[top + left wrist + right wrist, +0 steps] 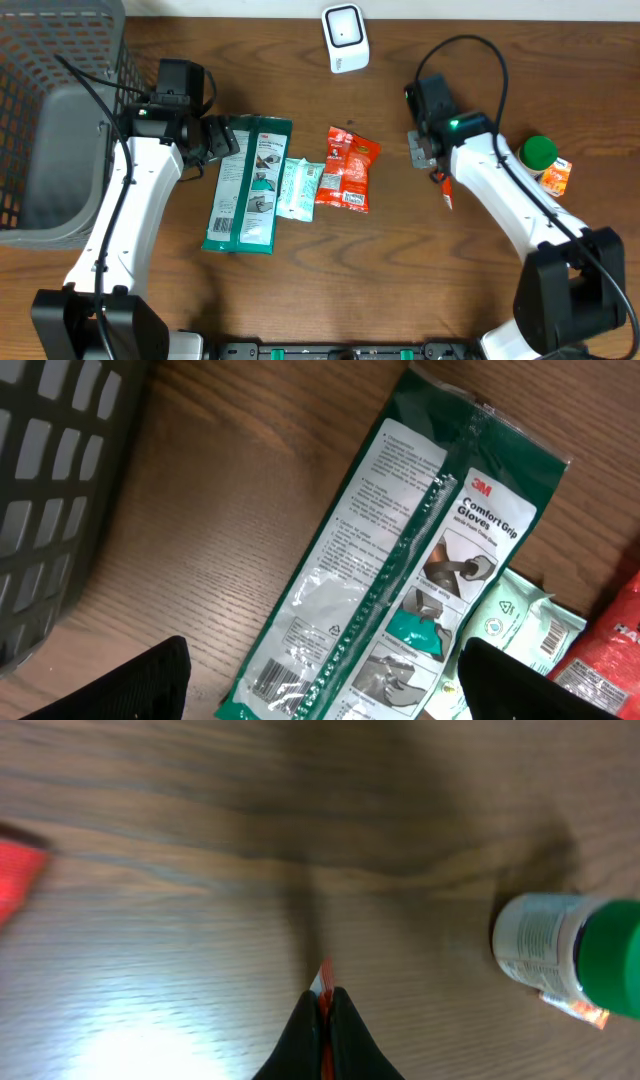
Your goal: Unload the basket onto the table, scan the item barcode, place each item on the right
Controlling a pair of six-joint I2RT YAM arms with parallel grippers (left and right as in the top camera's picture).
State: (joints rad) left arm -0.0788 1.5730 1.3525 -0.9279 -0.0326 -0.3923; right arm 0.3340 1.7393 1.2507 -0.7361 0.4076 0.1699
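Two white robot arms reach over a brown wood-grain desk (400,270), and the scanning job looks barely begun: only something thin and red is lifted. A grey slatted plastic basket (40,60) fills the upper left. Left of centre lies a long flat green glove packet (246,185) of glossy, crinkled film, with its barcode (268,682) near the lower end. To its right is a shiny red foil snack packet (348,168), with a small pale green soft packet (298,188) between the two. A white boxy scanner (345,38) stands at top centre, and a green-capped white bottle (538,153) at far right.

The left fingers (218,138) are spread wide and empty at the glove packet's upper left corner. The right fingers (305,1040) are pressed closed at right of centre; a thin red sliver shows between their tips, and what it is I cannot tell.

Next, probably: pinch the slippery film edge, then turn the barcode toward the scanner.
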